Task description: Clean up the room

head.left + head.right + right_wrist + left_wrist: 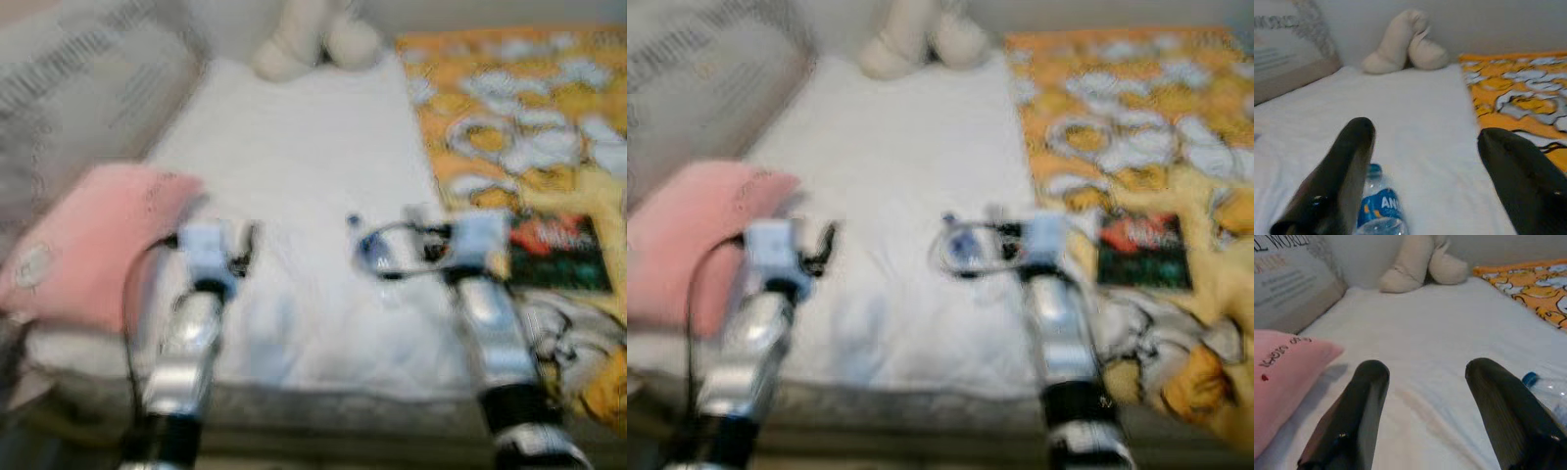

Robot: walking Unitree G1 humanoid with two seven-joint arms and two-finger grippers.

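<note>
On white bed [294,147], water bottle [1377,208], seemingly lying, right gripper [1425,147] agape.

Head cams look down & fwd from above the bed's [313,147] near edge, both arms in shot, pics blurred. Wrist cams sit low, close over the sheet, facing the far end along their fingers. All four share the plush [1420,264] at the far edge; blanket [1518,93] on the right side; left wrist & eyes share the pink pillow [1283,377].

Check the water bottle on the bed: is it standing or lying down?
Lying down. The water bottle rests on its side on the white sheet, blue cap pointing toward the far end of the bed, just ahead of the right tool.
</note>
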